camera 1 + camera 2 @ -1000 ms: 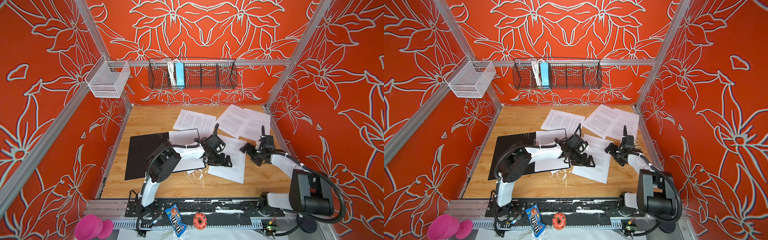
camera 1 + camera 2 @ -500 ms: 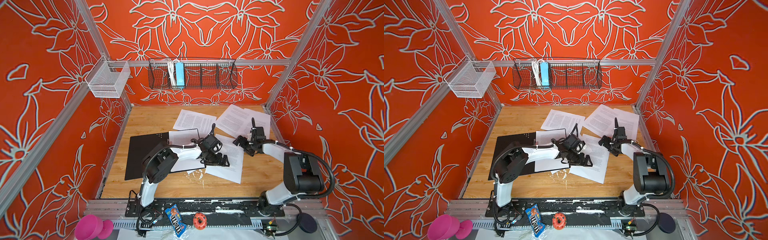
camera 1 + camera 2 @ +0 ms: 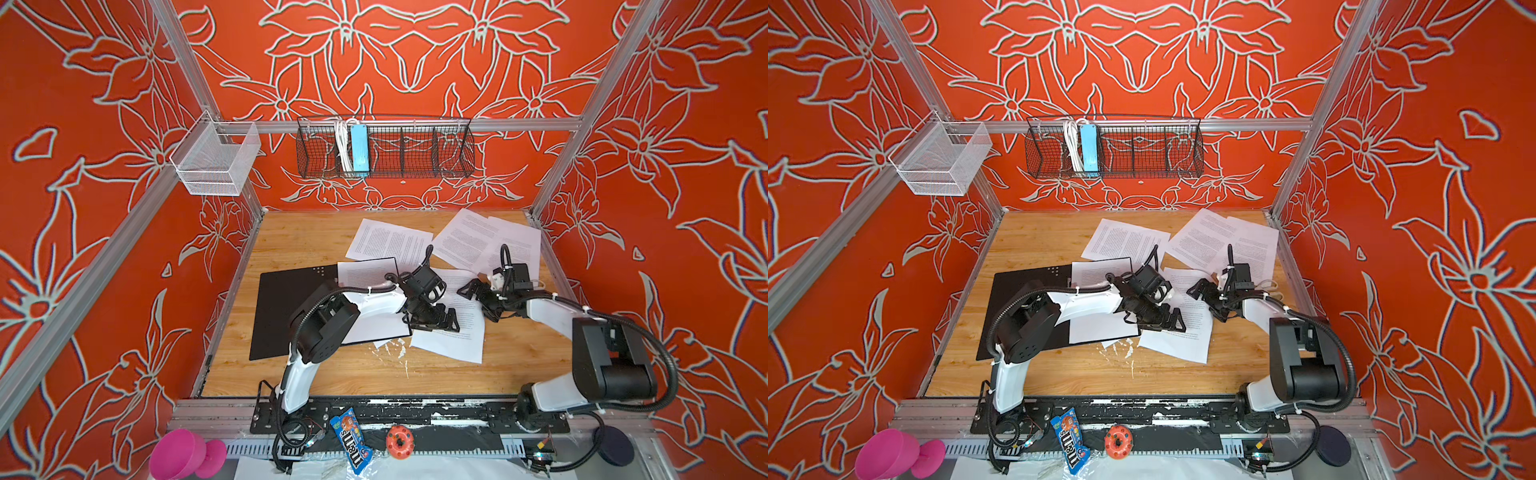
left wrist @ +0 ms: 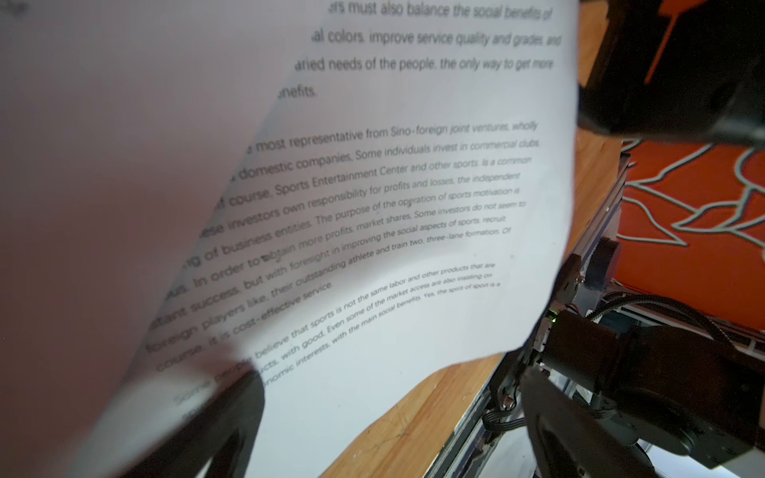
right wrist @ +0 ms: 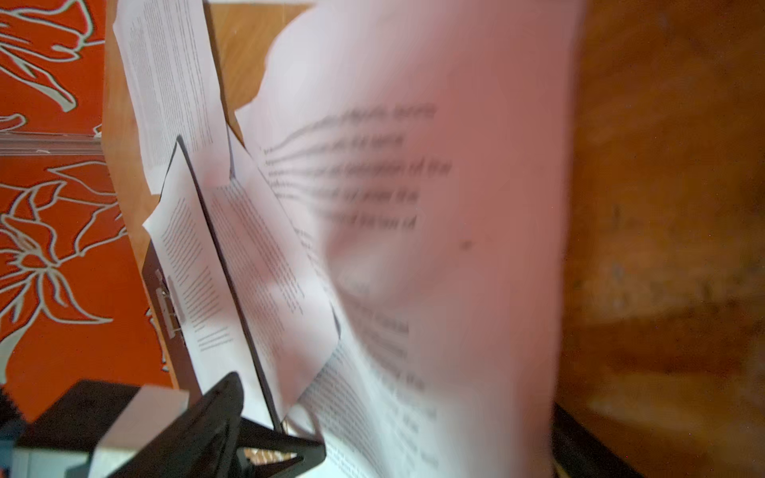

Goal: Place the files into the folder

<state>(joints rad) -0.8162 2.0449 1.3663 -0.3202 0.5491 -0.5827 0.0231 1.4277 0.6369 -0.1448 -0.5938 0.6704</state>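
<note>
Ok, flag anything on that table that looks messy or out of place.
White flecks smear the wooden table by the open folder's near edge, like torn scraps or residue. The files lie scattered, askew and overlapping.

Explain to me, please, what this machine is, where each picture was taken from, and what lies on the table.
These are two robot arms at a wooden table, each ending in a two-fingered gripper. The two wide pictures come from one camera head above; the two close-ups come from cameras on the arms' wrists, hence the blur. On the table lie an open black folder with a sheet in it and several loose printed sheets. The left gripper and the right gripper both stand open at the middle sheet; I cannot see either clamping anything.
</note>
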